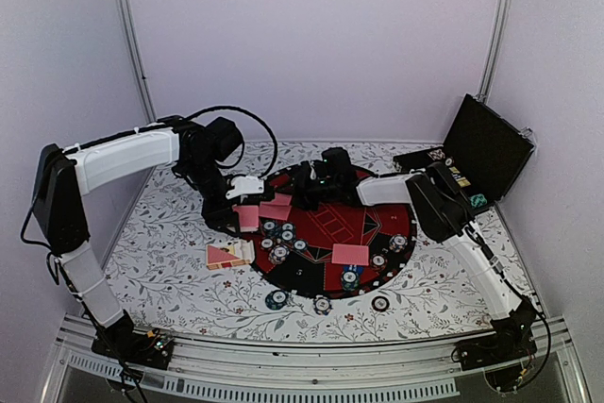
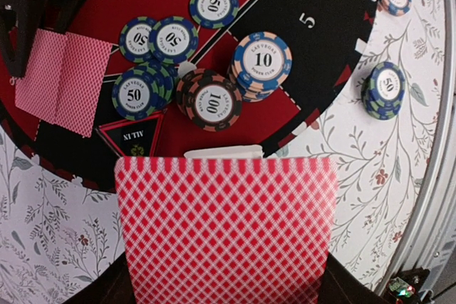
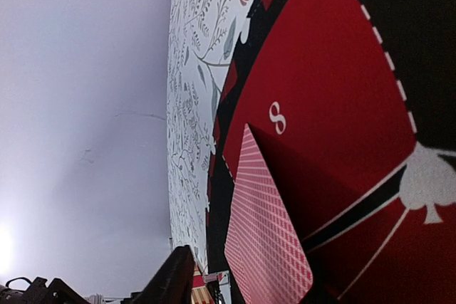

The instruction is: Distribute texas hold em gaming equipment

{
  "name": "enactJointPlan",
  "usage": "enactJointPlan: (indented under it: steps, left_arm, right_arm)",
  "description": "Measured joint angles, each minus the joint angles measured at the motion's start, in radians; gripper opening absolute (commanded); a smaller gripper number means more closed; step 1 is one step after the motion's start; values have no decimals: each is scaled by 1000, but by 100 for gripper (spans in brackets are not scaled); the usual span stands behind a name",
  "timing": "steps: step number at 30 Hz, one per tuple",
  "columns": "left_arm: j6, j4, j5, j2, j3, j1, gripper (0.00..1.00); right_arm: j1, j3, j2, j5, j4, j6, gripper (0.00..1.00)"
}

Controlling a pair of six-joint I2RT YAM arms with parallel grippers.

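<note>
A pink-red-backed playing card (image 2: 226, 229) fills the lower half of the left wrist view, with my left gripper (image 2: 225, 169) shut on it. It hangs over the left rim of the round mat (image 1: 326, 226), where that gripper (image 1: 247, 197) hovers. Beyond the card lie poker chips: a blue 10 stack (image 2: 262, 62), a dark 100 stack (image 2: 212, 101) and blue-green 50 chips (image 2: 135, 94). My right gripper (image 1: 311, 191) is at the mat's far side. In its wrist view another card (image 3: 263, 233) stands tilted on the red felt. Its one visible finger (image 3: 174, 275) is apart from the card, and the gripper (image 3: 246, 291) is open.
Two cards (image 2: 64, 80) lie side by side on the mat's left. One card (image 1: 350, 254) lies at its near right and an open card box on the cloth to the left. Loose chips (image 1: 323, 305) sit off the near rim. The open black case (image 1: 481, 148) stands back right.
</note>
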Motion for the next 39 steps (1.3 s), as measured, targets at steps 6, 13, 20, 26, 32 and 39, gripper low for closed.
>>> enactJointPlan:
  steps: [6, 13, 20, 26, 32, 39]
  left_arm:
    - [0, 0, 3, 0, 0, 0, 13]
    - [-2, 0, 3, 0, -1, 0, 13]
    - [-3, 0, 2, 0, -1, 0, 13]
    - [-3, -1, 3, 0, -1, 0, 13]
    - [-4, -1, 3, 0, -1, 0, 13]
    - [-5, -4, 2, 0, -1, 0, 13]
  right_arm:
    - [4, -36, -77, 60, -122, -107, 62]
    - [6, -227, -248, 127, -236, -192, 77]
    - [5, -347, -364, 156, -278, -229, 79]
    - [3, -351, -385, 154, -289, -240, 79]
    - [-5, -271, -355, 156, -315, -247, 78]
    - [-15, -148, -251, 197, -341, -270, 78]
